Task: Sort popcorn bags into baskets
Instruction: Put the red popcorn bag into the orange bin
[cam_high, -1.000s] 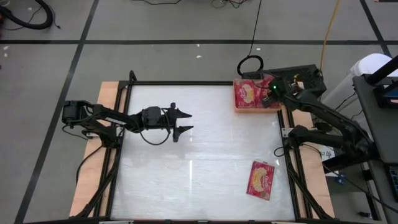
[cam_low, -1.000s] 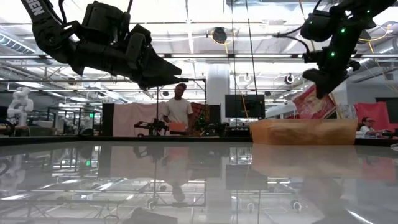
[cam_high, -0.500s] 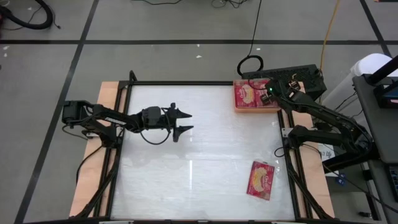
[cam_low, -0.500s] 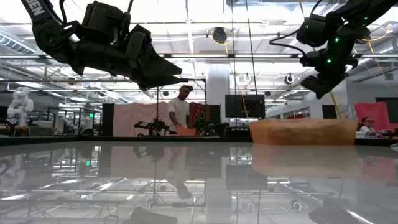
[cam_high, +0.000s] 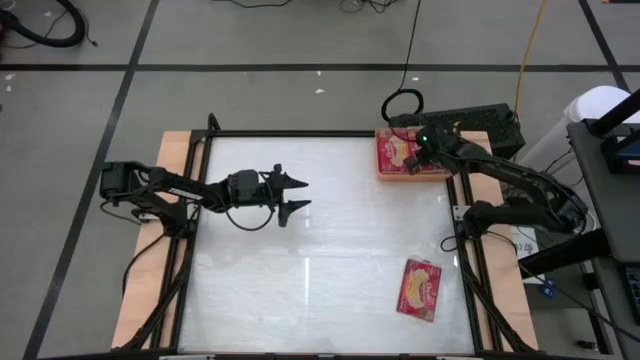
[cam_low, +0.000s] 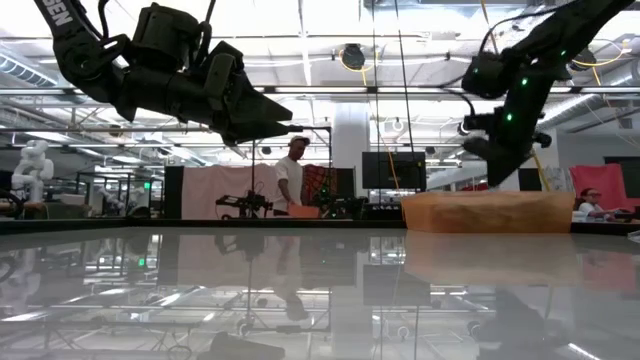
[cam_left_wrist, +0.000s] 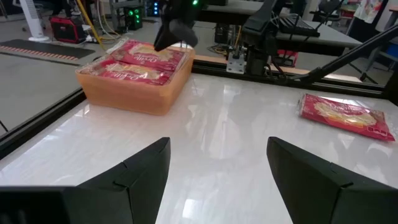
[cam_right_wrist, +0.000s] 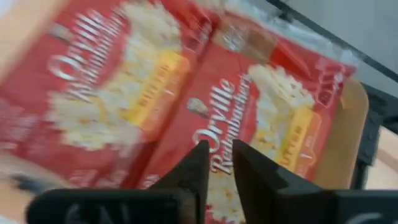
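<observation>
Since a second ago the right gripper (cam_high: 414, 163) has let go of its packet and come down over the orange tray (cam_high: 440, 174), fingers now nearly together and empty; two popcorn bags (cam_right_wrist: 186, 106) lie side by side inside. Another bag (cam_high: 421, 289) rests on the table, well apart; the left gripper (cam_high: 296, 195) hovers wide open over the table's left half

overhead looks down, low level, both share tray (cam_high: 384, 177)
</observation>
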